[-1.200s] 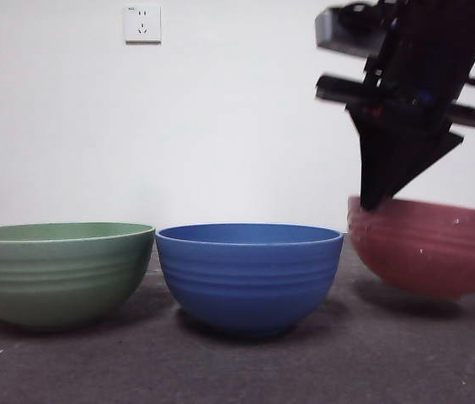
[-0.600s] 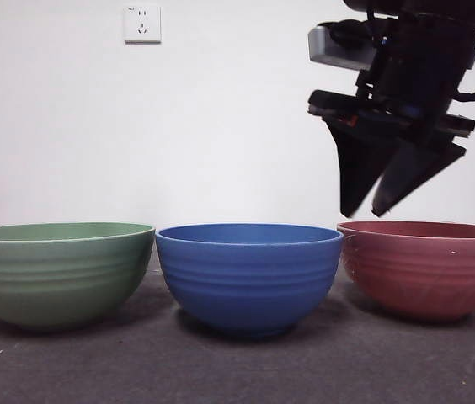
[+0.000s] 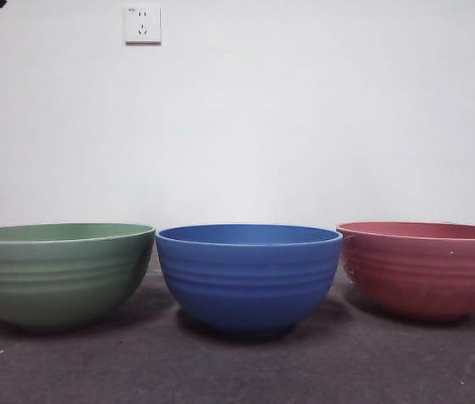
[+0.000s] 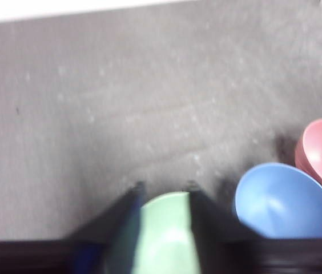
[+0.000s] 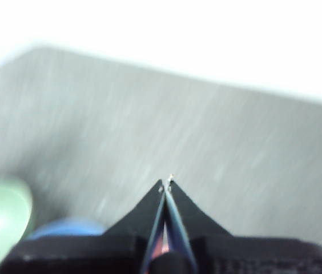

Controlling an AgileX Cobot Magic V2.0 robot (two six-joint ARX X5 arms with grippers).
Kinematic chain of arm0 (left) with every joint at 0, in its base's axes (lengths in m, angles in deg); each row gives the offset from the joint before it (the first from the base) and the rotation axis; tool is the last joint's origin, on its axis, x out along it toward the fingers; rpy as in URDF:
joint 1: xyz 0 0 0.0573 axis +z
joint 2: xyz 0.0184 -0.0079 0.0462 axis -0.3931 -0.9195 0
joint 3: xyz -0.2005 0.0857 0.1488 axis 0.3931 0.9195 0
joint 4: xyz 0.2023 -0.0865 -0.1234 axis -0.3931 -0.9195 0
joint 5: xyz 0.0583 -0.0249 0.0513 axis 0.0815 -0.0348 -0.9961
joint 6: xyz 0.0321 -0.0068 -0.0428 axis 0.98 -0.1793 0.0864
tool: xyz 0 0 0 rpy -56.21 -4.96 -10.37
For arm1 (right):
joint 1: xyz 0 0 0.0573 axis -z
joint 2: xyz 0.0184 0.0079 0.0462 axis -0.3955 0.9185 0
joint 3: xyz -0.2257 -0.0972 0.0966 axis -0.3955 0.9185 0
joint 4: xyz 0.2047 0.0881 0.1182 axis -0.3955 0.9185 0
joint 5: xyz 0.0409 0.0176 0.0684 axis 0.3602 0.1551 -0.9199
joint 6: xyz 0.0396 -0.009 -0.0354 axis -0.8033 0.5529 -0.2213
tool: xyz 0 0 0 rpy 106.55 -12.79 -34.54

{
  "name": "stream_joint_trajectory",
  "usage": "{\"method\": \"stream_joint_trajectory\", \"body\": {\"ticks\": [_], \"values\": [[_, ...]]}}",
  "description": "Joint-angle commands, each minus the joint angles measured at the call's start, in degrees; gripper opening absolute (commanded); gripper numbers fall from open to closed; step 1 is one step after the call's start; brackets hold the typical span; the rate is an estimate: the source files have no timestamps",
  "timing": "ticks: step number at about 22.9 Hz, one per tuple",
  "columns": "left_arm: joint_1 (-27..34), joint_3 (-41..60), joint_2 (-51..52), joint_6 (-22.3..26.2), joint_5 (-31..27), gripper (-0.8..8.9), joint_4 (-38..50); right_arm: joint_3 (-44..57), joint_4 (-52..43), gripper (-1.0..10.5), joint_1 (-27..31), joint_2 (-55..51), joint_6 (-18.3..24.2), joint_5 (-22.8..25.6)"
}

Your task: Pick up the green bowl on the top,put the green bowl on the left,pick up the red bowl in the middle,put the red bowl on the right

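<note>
Three bowls are seen standing in a row on the grey table (image 3: 246, 370): the green bowl (image 3: 59, 271) on the left, a blue bowl (image 3: 248, 276) in the middle, and the red bowl (image 3: 424, 268) on the right, each upright and resting on its base. The green and blue bowls sit just beside each other, almost rim to rim, and the red bowl is set similarly close to the blue one. No arm is found over the bowls in the front view. In the left wrist view, the left pincer (image 4: 164, 188) is shown spread, raised above the green bowl with nothing held between its jaws. In the right wrist view, the right pincer (image 5: 166, 182) is shown pressed together and empty, lifted over the table. Both placements are judged to be finished. The remaining risk is judged to lie in the tight spacing: if either arm were lowered again or swung across the row, a rim could be clipped and one bowl pushed into its neighbour, or the red bowl nudged toward the right edge of the table.
</note>
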Motion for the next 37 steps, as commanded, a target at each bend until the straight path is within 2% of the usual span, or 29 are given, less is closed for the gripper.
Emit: {"method": "stream_joint_trajectory", "body": {"ticks": [1, 4, 7, 9, 25, 28, 32, 37], "values": [[-0.1, 8.1, 5.3, 0.9, -0.2, -0.08, 6.0, 9.1, -6.2, -0.2, 0.0, -7.8, 2.0, 1.0], [-0.1, 20.7, 14.7, 0.1, -0.5, -0.08, 16.0, 19.2, -10.8, -0.2, 0.0, -18.1, 0.9, 1.4], [-0.1, 29.8, 24.7, 0.1, -0.2, -0.08, 22.8, 22.4, -7.4, -0.2, 0.0, -23.6, -1.6, 2.1], [-0.1, 30.2, 26.1, -0.2, 0.0, -0.03, 20.1, 22.4, -4.8, -0.2, 0.0, -23.8, -2.9, 4.7], [-0.7, 30.2, 26.1, 0.1, -0.3, -0.04, 12.7, 22.3, -4.5, -0.2, 0.0, -23.2, -2.9, 4.5], [-0.6, 30.3, 31.8, 6.3, -5.5, -0.03, 11.6, 22.3, -4.5, -0.2, 0.0, -23.2, -2.9, 4.4], [1.7, 32.8, 41.9, 7.6, -7.0, -0.03, 13.7, 22.3, -4.5, -0.2, 0.0, -23.2, -2.9, 4.6], [8.0, 43.0, 52.9, 7.4, -11.1, -0.03, 18.5, 22.3, -4.5, -0.2, 0.0, -23.2, -2.9, 4.4]]}}
